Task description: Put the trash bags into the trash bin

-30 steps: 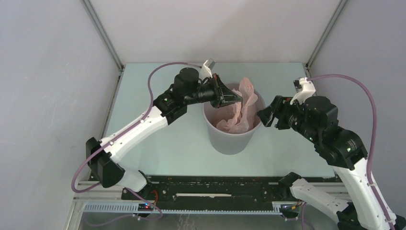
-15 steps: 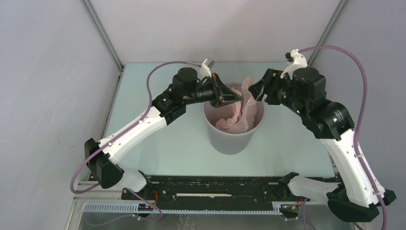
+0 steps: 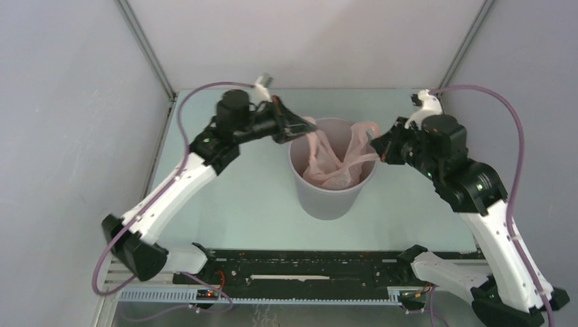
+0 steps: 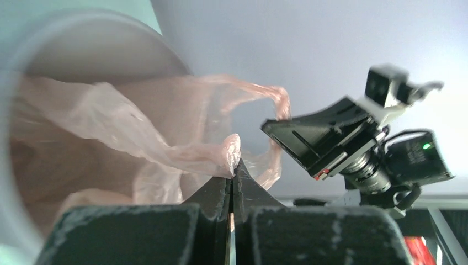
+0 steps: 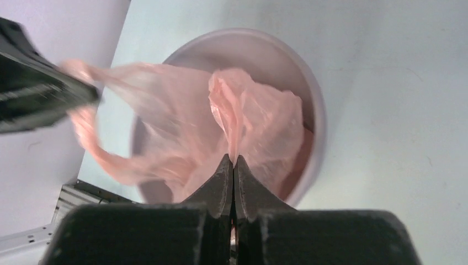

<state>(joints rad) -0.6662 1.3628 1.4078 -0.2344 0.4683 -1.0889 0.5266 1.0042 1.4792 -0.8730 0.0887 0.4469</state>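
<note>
The trash bin point(image 3: 332, 197) is sitting at the middle of the table point(image 3: 232, 204), with the trash bag point(image 3: 334, 167) sagging inside it. The left gripper point(image 3: 306, 127) and right gripper point(image 3: 377, 151) are each pinching its film, stretching it wider than before.

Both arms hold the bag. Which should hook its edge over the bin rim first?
Probably right: the right gripper, shut on the trash bag, sits at the trash bin rim, film taut to it. The left gripper pinches the bag too, but its strand looks slacker.
</note>
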